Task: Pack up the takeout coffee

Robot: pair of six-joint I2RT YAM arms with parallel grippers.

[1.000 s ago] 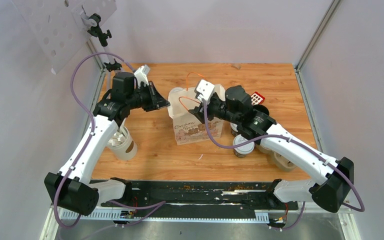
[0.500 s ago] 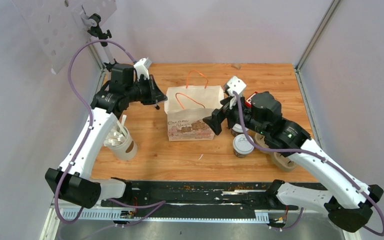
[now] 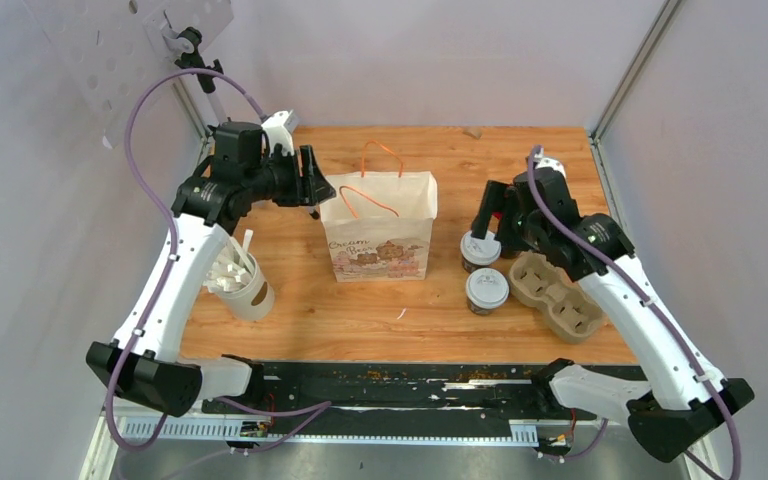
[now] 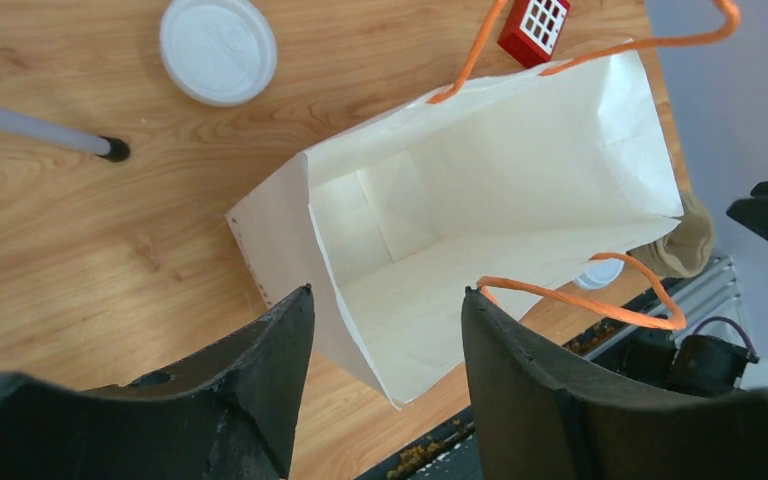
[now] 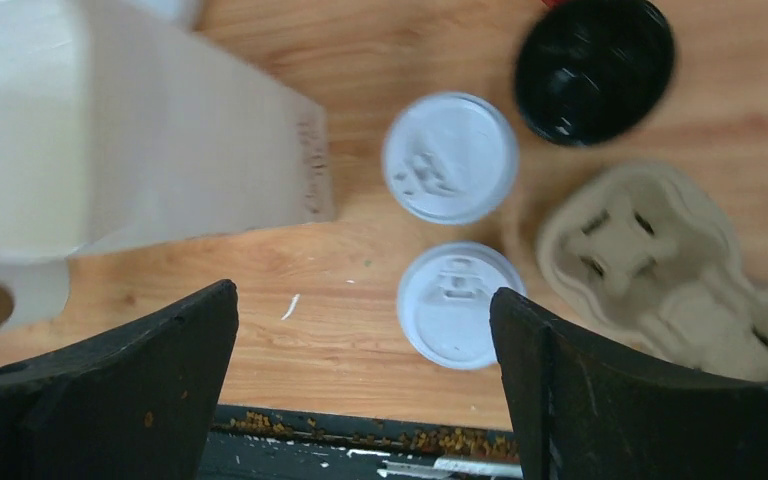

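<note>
The takeout coffee is two dark-sided cups with white sip lids, one (image 3: 480,249) (image 5: 449,157) behind the other (image 3: 487,289) (image 5: 458,305), standing on the table right of the white paper bag (image 3: 378,225) (image 4: 480,200). My right gripper (image 3: 484,222) (image 5: 363,295) hangs open above the cups, holding nothing; the nearer lid lies by its right finger. My left gripper (image 3: 315,190) (image 4: 385,300) is open at the bag's left edge. The bag's side wall passes between its fingers without touching them. The bag stands upright, its mouth open and its inside bare.
A pulp cup carrier (image 3: 557,293) (image 5: 650,260) lies right of the cups. A black round cup (image 5: 594,68) sits behind them. A pale cup with stirrers (image 3: 245,285) stands at the left. Behind the bag lie a loose white lid (image 4: 218,50) and a small red block (image 4: 535,25).
My right arm pulled out of the bag and swung right over the cups. My left gripper opened and let go of the bag's edge. The bag now stands upright.
</note>
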